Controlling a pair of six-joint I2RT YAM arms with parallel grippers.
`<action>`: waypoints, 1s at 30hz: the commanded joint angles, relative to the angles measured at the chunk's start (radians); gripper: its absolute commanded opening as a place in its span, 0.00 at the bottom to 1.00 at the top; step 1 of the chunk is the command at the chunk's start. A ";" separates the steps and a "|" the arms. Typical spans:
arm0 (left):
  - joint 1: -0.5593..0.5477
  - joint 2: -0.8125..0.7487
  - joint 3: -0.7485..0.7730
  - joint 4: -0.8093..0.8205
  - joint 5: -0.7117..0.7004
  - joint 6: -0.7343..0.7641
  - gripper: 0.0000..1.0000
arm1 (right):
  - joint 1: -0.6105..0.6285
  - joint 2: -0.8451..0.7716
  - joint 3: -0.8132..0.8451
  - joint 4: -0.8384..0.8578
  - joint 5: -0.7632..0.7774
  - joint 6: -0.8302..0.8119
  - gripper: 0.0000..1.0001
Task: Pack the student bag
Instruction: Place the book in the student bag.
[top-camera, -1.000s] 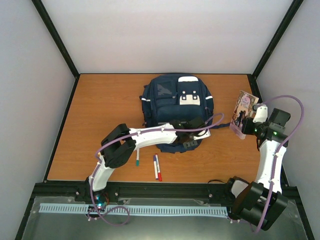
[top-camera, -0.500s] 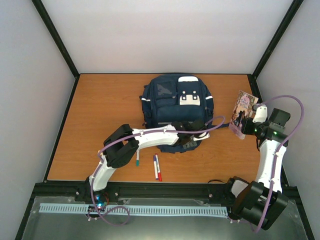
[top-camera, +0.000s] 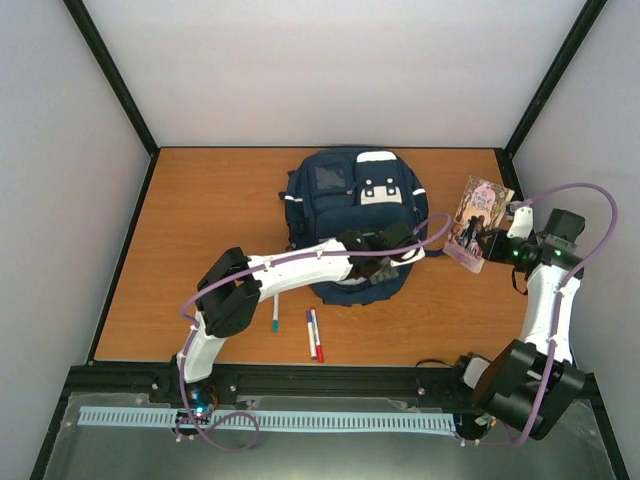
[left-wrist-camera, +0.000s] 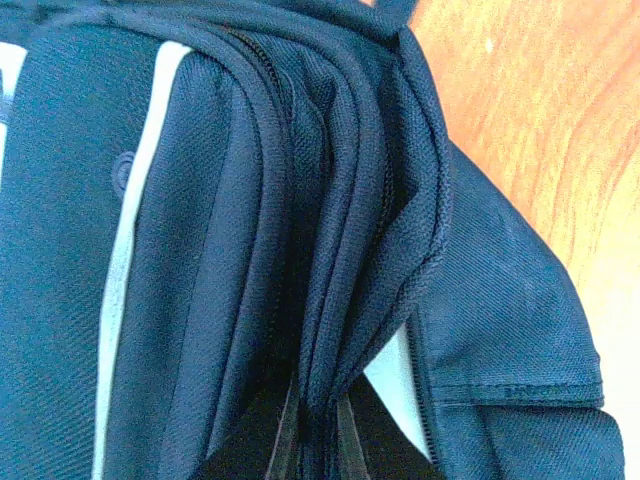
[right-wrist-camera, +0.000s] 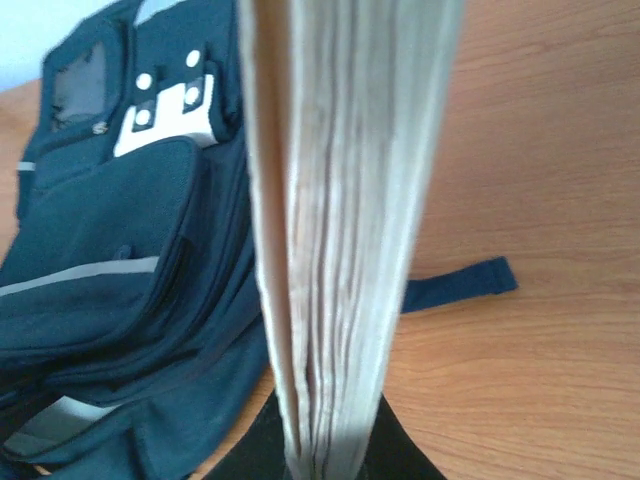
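The left gripper (left-wrist-camera: 318, 432) is pinching an edge of the navy blue cloth backpack (top-camera: 345, 205) while the right gripper (right-wrist-camera: 322, 452) is squeezing a colourful paper book (top-camera: 479, 220) beside it.

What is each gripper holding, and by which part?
The left gripper pinches the student bag by a zip-edged fabric fold; the right gripper clamps a book by one edge.
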 joint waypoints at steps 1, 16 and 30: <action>0.034 -0.076 0.140 -0.017 -0.018 0.020 0.01 | -0.032 0.032 0.064 -0.054 -0.189 0.020 0.03; 0.157 -0.007 0.453 -0.090 0.051 0.024 0.01 | -0.040 0.241 0.256 -0.497 -0.505 0.008 0.03; 0.176 0.045 0.526 -0.111 0.081 0.006 0.01 | 0.077 0.260 0.181 -0.717 -0.328 0.092 0.03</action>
